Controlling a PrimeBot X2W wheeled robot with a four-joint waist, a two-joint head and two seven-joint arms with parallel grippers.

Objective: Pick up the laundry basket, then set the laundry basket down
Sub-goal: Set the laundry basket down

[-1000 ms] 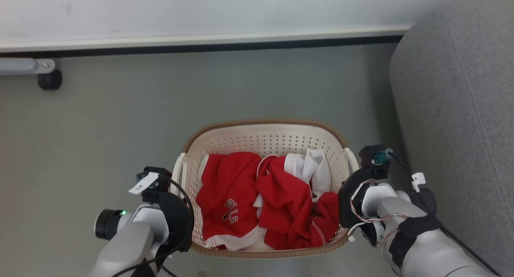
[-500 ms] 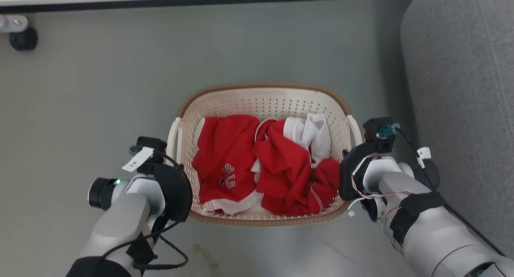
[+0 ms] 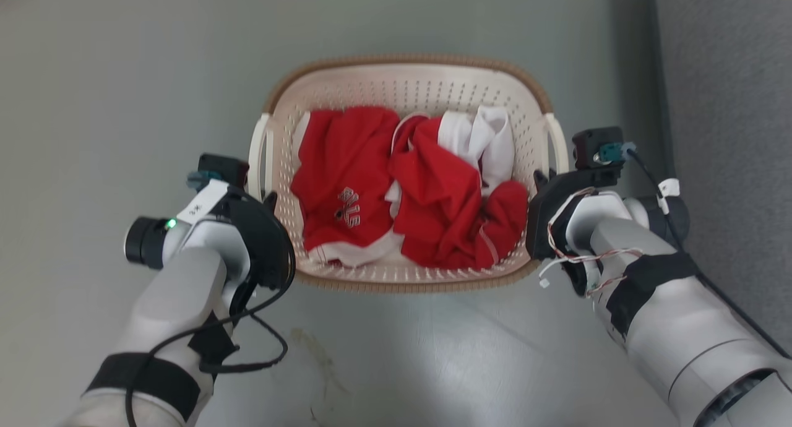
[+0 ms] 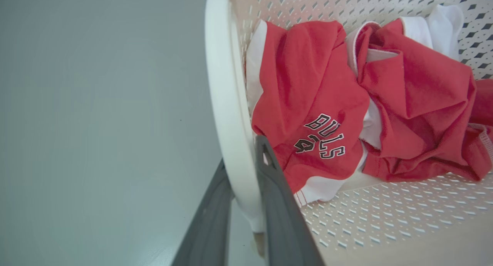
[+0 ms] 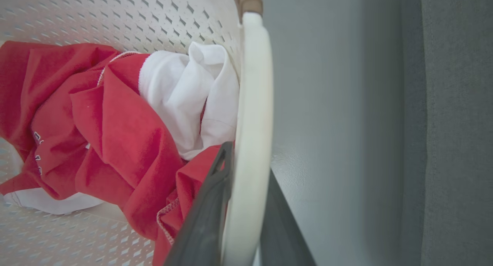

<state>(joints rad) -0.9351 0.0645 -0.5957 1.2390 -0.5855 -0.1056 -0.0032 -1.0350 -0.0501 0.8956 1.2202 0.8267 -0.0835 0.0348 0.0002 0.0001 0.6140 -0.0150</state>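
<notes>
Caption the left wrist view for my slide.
Left gripper shut on the white handle of the laundry basket, red-and-white clothes inside.

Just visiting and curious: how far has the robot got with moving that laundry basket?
Done: the left gripper is shut on the laundry basket's left handle, the right gripper on its right handle, a finger either side. In hand: the lowering; whether the basket is off the floor cannot be told. Left: setting it down, red and white clothes inside.
</notes>
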